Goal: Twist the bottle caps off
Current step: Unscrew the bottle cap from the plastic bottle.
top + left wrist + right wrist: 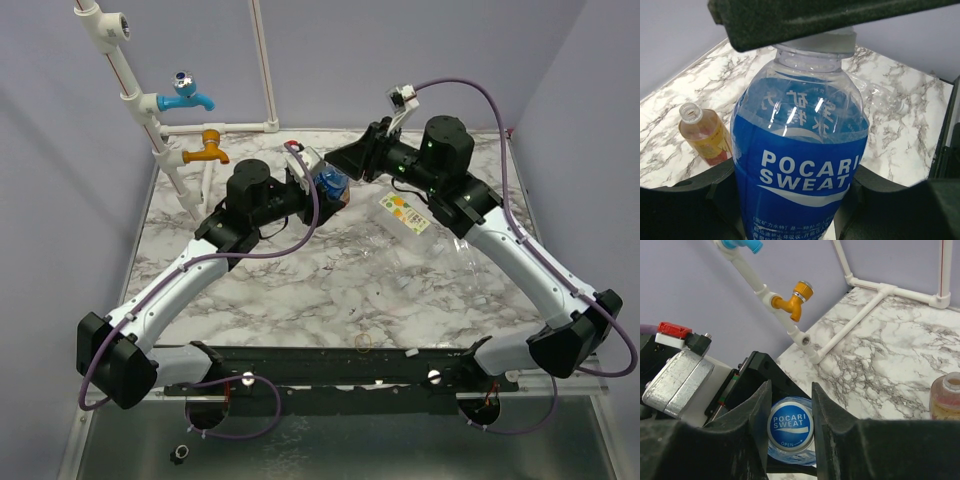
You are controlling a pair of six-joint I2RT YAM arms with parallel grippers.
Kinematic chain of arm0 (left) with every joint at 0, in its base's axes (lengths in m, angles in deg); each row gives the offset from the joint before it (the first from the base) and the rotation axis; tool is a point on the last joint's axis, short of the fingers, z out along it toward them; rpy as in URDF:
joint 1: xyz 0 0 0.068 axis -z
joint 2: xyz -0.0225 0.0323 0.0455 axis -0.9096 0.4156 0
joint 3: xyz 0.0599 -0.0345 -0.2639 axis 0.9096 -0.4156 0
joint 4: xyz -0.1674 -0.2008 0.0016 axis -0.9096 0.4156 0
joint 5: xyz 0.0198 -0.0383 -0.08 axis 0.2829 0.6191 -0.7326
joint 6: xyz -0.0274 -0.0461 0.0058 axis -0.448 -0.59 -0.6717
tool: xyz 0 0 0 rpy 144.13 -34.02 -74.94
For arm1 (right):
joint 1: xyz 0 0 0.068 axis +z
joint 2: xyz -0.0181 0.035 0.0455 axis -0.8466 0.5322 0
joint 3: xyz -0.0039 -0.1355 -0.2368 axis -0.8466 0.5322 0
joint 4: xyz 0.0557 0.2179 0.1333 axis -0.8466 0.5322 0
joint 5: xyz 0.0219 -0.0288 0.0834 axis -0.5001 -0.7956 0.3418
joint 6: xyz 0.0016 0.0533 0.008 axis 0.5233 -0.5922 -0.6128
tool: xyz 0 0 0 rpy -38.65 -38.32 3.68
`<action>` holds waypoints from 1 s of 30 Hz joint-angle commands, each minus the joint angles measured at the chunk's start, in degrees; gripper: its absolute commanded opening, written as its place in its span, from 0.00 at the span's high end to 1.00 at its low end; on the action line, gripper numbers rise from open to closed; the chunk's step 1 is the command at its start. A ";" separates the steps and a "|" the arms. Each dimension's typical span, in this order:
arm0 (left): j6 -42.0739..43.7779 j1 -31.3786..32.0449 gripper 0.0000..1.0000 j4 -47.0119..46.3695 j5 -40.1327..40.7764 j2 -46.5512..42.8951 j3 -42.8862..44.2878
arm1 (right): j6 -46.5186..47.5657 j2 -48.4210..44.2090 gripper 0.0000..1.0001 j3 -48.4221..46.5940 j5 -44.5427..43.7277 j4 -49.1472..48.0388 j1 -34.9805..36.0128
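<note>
My left gripper [797, 200] is shut on the blue-labelled bottle [800, 165] and holds it tilted above the table's far middle [330, 186]. The bottle's blue-and-white cap [790, 424] sits between the fingers of my right gripper [791, 405], which is shut on its sides. In the left wrist view, a right finger [815, 17] covers the top of the cap [832, 42]. An amber bottle [702, 132] stands open-mouthed on the table behind, with no cap on it.
A clear bottle with a green-and-orange label [405, 213] lies right of centre, and another clear bottle [880, 97] lies nearby. A thin yellowish ring [363, 341] rests near the front edge. A white pipe frame carries a blue tap [185, 97] and an orange tap [210, 148] at the back left.
</note>
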 commanded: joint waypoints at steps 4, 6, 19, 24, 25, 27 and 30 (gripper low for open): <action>-5.42 -0.12 1.00 -1.87 -12.94 -0.69 0.23 | 5.23 -6.73 0.92 3.70 14.50 -8.26 -0.22; -7.93 -0.12 1.00 -2.01 -19.04 -0.59 1.01 | 6.48 -8.78 0.94 4.95 22.01 -10.76 -0.22; -15.20 -0.12 1.00 -3.91 -38.26 -0.28 2.23 | 9.45 -11.56 0.75 5.09 45.94 -9.90 -0.30; -11.11 -0.14 1.00 -2.10 -32.09 -0.46 2.15 | 11.59 -11.74 0.19 3.48 25.80 -3.04 -0.31; -9.95 -0.12 1.00 -1.57 -30.18 -0.48 2.08 | 11.24 -11.82 0.13 3.49 21.81 -3.05 -0.31; -7.13 -0.12 1.00 -0.71 -25.48 -0.62 1.73 | 9.93 -11.58 0.05 3.18 14.90 -3.24 -0.35; -3.23 -0.12 1.00 0.13 -16.50 -0.80 1.03 | 7.57 -10.65 0.00 2.22 5.56 -2.36 -0.30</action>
